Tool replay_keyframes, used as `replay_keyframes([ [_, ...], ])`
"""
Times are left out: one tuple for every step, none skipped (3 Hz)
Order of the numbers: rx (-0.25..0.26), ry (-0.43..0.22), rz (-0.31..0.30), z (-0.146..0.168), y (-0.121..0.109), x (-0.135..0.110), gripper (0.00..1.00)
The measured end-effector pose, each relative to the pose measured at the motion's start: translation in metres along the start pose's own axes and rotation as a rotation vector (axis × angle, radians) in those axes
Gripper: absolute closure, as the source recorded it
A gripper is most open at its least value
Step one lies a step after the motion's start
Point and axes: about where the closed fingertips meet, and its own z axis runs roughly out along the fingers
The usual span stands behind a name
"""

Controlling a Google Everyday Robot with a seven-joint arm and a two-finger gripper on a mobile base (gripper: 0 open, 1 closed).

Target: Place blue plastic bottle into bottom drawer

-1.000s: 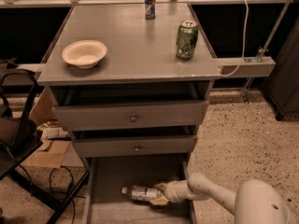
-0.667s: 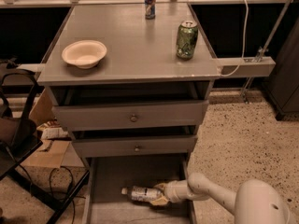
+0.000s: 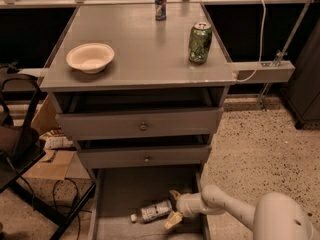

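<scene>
The blue plastic bottle (image 3: 152,211), clear with a white cap and a pale label, lies on its side on the floor of the bottom drawer (image 3: 115,194). The drawer is pulled out below the cabinet. My gripper (image 3: 173,207) reaches in from the right, low inside the drawer, at the bottle's base end. Its two yellowish fingers (image 3: 172,220) are spread open, one above and one below the bottle's end. The bottle rests on the drawer floor.
On the cabinet top (image 3: 145,59) stand a green soda can (image 3: 200,42), a tall blue can (image 3: 160,1) and a white bowl (image 3: 90,57). Two knobbed drawers (image 3: 143,126) sit slightly open above. A chair (image 3: 20,149) and cardboard are at the left.
The fingers have spread away from the bottle, which now lies free on the drawer floor. The arm has barely moved.
</scene>
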Motion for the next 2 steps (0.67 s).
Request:
replay_keyframes([
  [0.001, 0.002, -0.028, -0.029, 0.016, -0.02, 0.0],
  [-0.015, 0.016, -0.085, -0.09, 0.046, -0.045, 0.0],
])
